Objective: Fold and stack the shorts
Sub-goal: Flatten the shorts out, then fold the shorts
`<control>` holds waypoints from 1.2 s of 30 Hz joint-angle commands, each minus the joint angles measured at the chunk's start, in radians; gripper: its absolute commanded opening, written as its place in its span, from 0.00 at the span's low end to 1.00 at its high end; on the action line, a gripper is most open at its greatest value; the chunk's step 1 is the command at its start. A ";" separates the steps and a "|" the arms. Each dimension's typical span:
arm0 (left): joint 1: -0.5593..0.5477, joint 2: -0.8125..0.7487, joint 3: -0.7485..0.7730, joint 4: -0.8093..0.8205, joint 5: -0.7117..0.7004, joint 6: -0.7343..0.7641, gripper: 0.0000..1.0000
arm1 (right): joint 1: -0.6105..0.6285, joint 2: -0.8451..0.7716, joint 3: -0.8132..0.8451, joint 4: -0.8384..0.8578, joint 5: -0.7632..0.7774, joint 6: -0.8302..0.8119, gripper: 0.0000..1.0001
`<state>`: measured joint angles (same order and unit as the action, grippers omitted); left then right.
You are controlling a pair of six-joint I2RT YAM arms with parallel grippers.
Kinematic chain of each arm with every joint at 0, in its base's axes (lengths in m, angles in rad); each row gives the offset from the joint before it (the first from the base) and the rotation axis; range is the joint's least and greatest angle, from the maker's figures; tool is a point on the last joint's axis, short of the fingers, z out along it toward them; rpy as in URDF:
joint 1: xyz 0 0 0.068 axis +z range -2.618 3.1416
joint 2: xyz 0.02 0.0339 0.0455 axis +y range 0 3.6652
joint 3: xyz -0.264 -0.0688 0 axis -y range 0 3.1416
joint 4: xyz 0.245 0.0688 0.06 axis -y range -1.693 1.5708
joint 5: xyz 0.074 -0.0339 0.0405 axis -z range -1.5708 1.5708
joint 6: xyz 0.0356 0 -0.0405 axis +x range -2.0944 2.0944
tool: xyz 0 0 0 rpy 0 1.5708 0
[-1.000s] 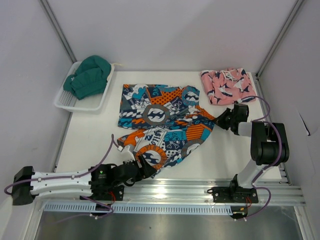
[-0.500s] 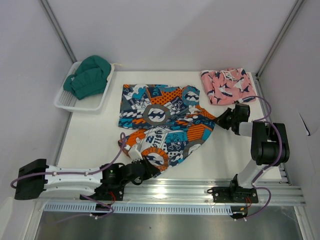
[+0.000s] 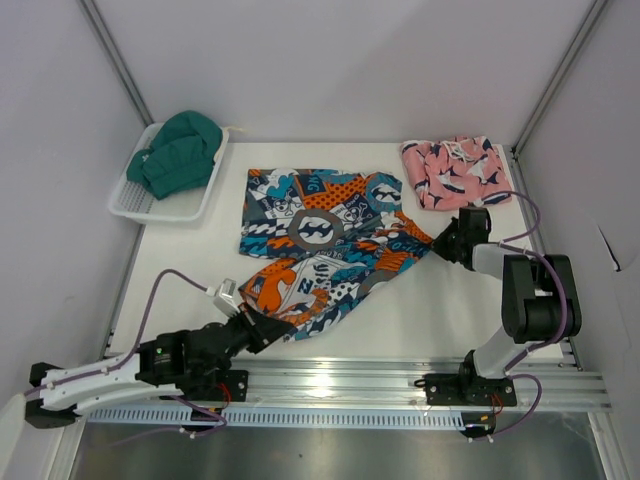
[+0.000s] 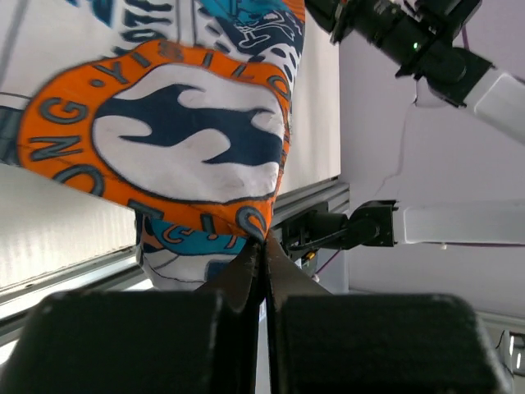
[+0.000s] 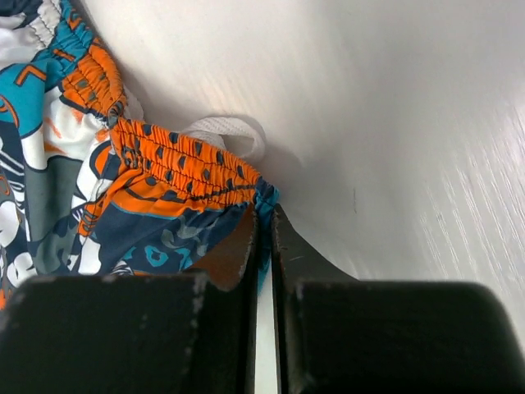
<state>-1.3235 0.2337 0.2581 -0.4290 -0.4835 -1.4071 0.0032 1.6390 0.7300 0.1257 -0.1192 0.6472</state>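
Left tool [image 4: 264, 242] clamped on near leg hem of patchwork shorts [image 3: 320, 235]; pinch is thin, so hard pull may slip hem free. Right tool [image 5: 264, 215] closed on waistband corner; uneven pull risks skewed fold. Shorts lie spread on desk [image 3: 430, 310] between both tools. Pink shorts [image 3: 455, 172] at far right corner.

Soft, matt printed cloth: the patchwork shorts [image 3: 320, 245] lie creased on a smooth white counter [image 3: 180, 240] with a faint brushed sheen; their waistband [image 5: 180, 168] is ribbed, gathered elastic; the pink shorts [image 3: 455, 172] are the same matt fabric; a white plastic mesh basket [image 3: 133, 205] holds crumpled green cloth [image 3: 180, 152]; the front rail [image 3: 350, 380] is bare ribbed metal.
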 commanded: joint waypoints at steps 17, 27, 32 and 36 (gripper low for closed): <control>0.007 -0.126 0.223 -0.479 -0.128 0.022 0.00 | 0.113 -0.199 -0.023 0.117 -0.097 -0.066 0.59; 0.007 -0.140 0.371 -0.663 -0.268 0.000 0.00 | 0.067 -0.153 -0.024 0.060 -0.136 -0.052 0.53; 0.007 -0.064 0.435 -0.741 -0.340 0.000 0.00 | 0.096 -0.227 -0.070 0.008 -0.169 -0.113 0.53; 0.007 0.001 0.452 -0.708 -0.388 0.048 0.00 | 0.130 -0.316 -0.142 -0.043 -0.200 -0.092 0.55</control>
<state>-1.3186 0.1776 0.6758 -1.1309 -0.7868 -1.4017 0.1081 1.4048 0.6197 0.1352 -0.2939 0.5690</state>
